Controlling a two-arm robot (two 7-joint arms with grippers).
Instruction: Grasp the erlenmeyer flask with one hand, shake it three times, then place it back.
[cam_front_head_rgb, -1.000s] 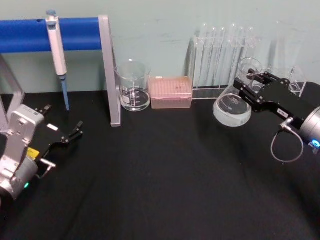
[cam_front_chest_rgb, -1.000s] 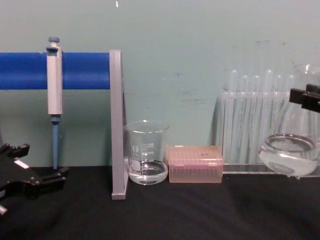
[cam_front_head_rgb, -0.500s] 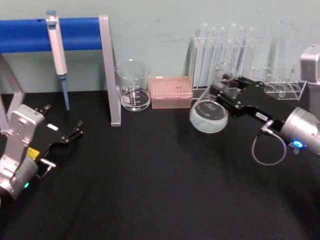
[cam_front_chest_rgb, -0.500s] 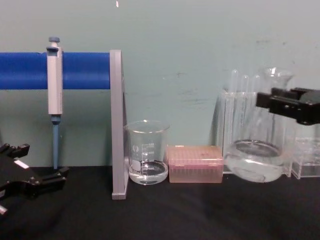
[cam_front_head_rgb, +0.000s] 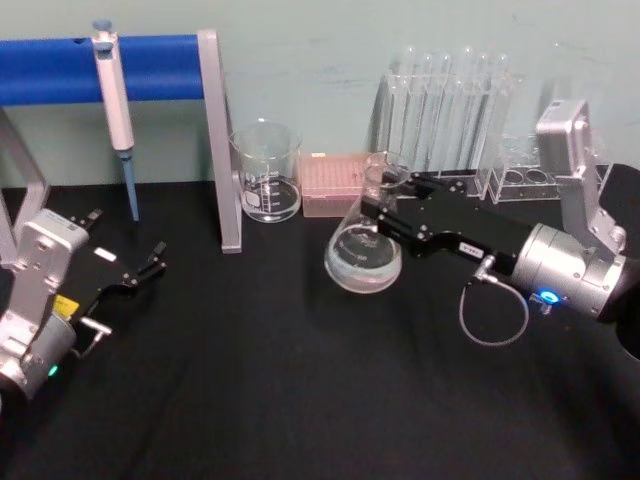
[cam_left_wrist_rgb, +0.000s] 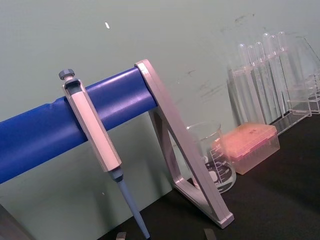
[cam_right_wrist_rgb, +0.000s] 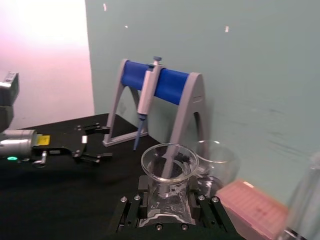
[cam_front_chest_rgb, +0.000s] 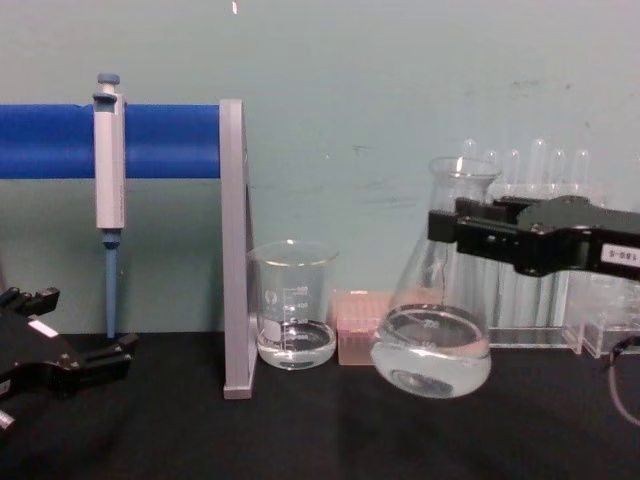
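Note:
The erlenmeyer flask (cam_front_head_rgb: 364, 255) is clear glass with a little clear liquid in its base. It hangs tilted just above the black table, in front of the pink box. My right gripper (cam_front_head_rgb: 386, 203) is shut on its neck, below the flared rim. From the chest the flask (cam_front_chest_rgb: 432, 345) sits right of centre, with the right gripper (cam_front_chest_rgb: 452, 226) clamping its neck from the right. The right wrist view looks down on the flask rim (cam_right_wrist_rgb: 168, 160) between the fingers (cam_right_wrist_rgb: 131, 212). My left gripper (cam_front_head_rgb: 128, 262) is parked at the table's left, open and holding nothing.
A glass beaker (cam_front_head_rgb: 266, 184) and a pink tip box (cam_front_head_rgb: 335, 183) stand at the back centre. A test tube rack (cam_front_head_rgb: 447, 115) is behind the right arm. A blue stand (cam_front_head_rgb: 150, 66) holding a pipette (cam_front_head_rgb: 113, 100) occupies the back left.
My right gripper has carried the flask leftward and toward me, from near the test tube rack to in front of the pink box. The left arm has not moved.

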